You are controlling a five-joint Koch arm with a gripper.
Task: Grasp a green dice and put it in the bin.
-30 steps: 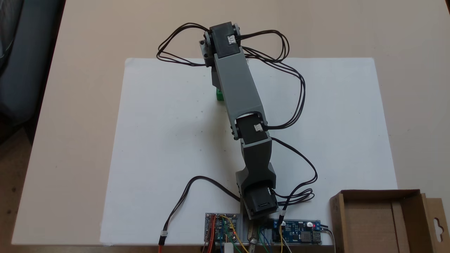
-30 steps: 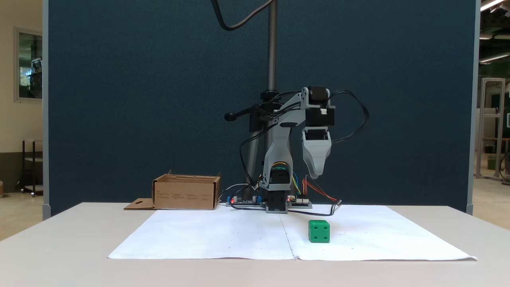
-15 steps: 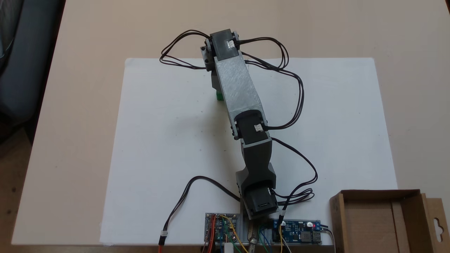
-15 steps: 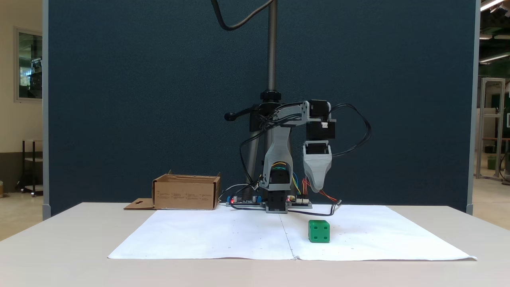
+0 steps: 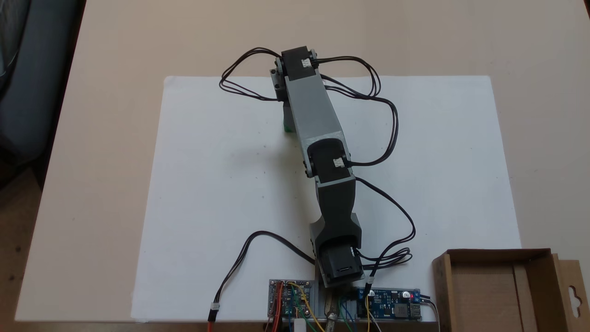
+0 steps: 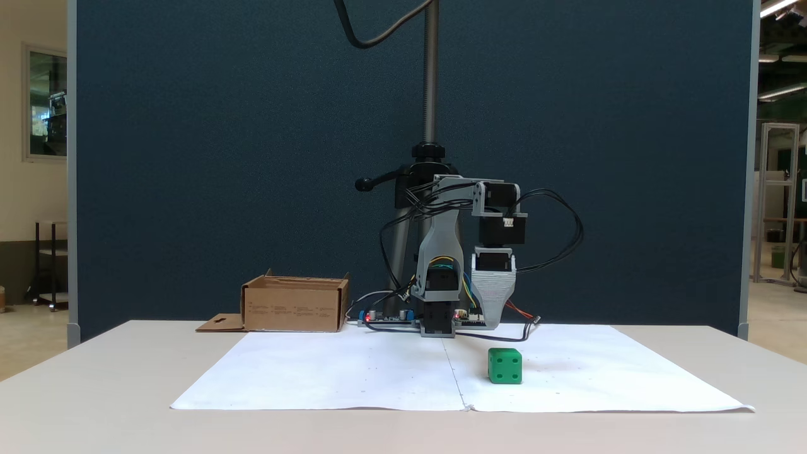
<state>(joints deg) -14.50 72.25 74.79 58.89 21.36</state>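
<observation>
End effector (image 6: 493,325) jaw state unreadable; green dice (image 6: 505,366) just below-front: judge descent should straddle it squarely before closing.

In a fixed view from above, the grey arm (image 5: 318,138) stretches from its base across the white paper sheet (image 5: 221,184). A sliver of the green dice (image 5: 287,127) peeks out just beside the forearm's left edge, under the wrist motor. Black cables (image 5: 382,106) loop off the wrist. The cardboard bin (image 5: 495,256) sits right of the base, well apart from the dice.
</observation>
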